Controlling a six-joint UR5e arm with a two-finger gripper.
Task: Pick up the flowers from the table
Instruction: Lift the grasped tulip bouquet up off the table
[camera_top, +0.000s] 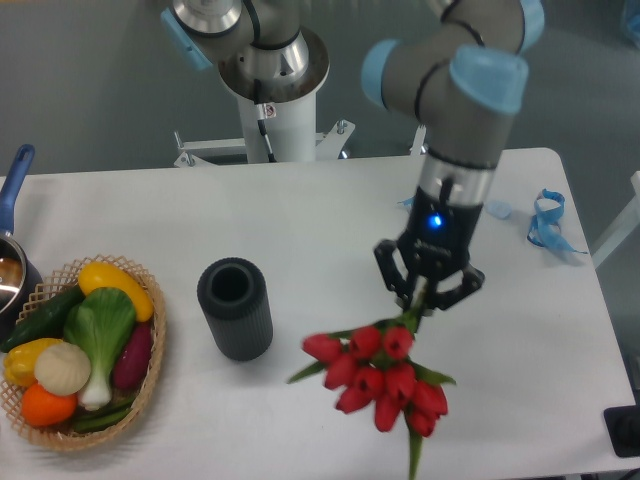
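Note:
The flowers (385, 380), a bunch of red tulips with green leaves, hang at the front right over the white table (300, 220). Their green stems run up into my gripper (425, 296), which is shut on the stems just above the blooms. The blooms point toward the camera and down-left, and one leaf trails down to the bottom edge. The blooms are clear of the table. The stem ends are hidden behind the gripper.
A dark ribbed cylinder vase (236, 308) stands upright left of the flowers. A wicker basket (150, 385) of toy vegetables sits at the front left, with a blue-handled pan (12, 230) behind it. Blue ribbon scraps (548, 220) lie at the back right.

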